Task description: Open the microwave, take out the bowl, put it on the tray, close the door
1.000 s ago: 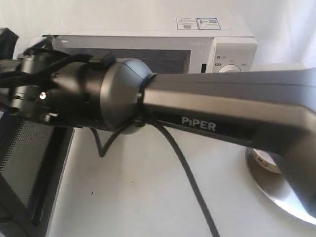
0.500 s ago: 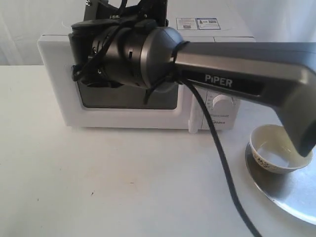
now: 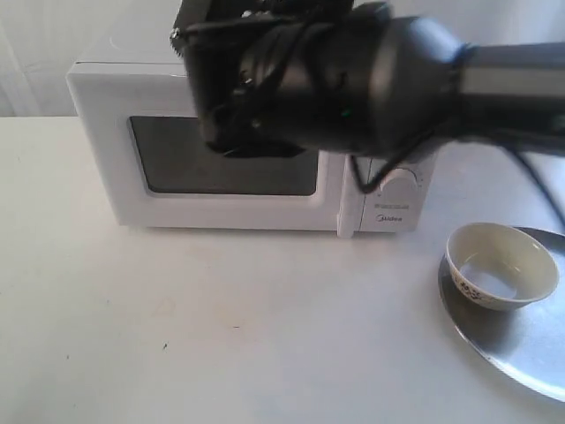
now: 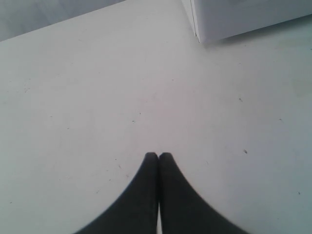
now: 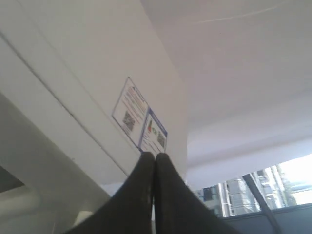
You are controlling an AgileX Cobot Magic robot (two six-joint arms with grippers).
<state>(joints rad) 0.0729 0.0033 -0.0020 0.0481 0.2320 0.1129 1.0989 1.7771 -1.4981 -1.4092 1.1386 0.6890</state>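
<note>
The white microwave (image 3: 110,150) stands at the back with its door (image 3: 231,210) closed and the bar handle (image 3: 350,212) upright. On the silver tray (image 3: 516,358) at the right sits the cream bowl (image 3: 501,265), upright. My right arm (image 3: 353,79) hangs in front of the microwave's upper part. The right gripper (image 5: 155,155) is shut with nothing in it, close to the stickers (image 5: 141,122) on the microwave's top. Low over the bare table, the left gripper (image 4: 158,155) is shut and holds nothing, with a microwave corner (image 4: 243,17) beyond it.
A round white knob (image 3: 399,181) shows right of the handle. The white table (image 3: 221,336) spreads in front of the microwave. The tray runs past the right edge of the exterior view.
The door has swung from open to closed. My right arm has risen from in front of the door to the microwave's top edge and drawn back toward the right.
</note>
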